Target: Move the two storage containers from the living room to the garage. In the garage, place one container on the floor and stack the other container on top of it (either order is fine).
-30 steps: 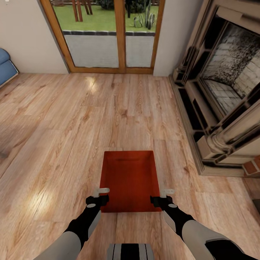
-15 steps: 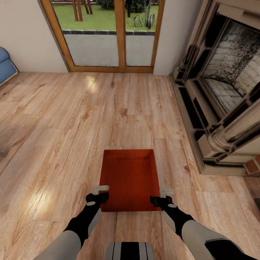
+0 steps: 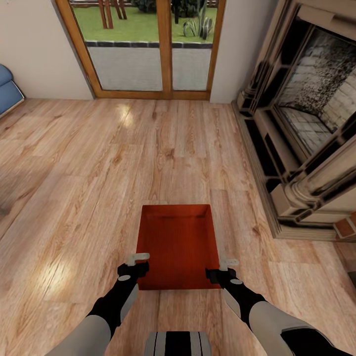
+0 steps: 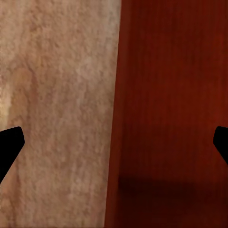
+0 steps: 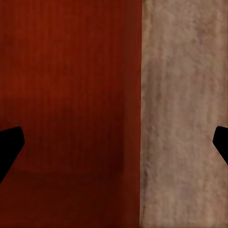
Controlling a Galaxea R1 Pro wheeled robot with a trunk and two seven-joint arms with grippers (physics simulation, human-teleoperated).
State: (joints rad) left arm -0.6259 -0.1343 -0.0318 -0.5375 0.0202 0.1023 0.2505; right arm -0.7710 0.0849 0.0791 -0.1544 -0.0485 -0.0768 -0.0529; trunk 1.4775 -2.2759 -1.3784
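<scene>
Orange-red, one storage container (image 3: 178,244) sits between two open, empty grippers, left gripper (image 3: 137,263) and right gripper (image 3: 223,267).

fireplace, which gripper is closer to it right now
Right. The right gripper sits at the orange-red container's near corner on the fireplace side; the left gripper is at the opposite near corner, farther away. Both are open, straddling side walls.
</scene>
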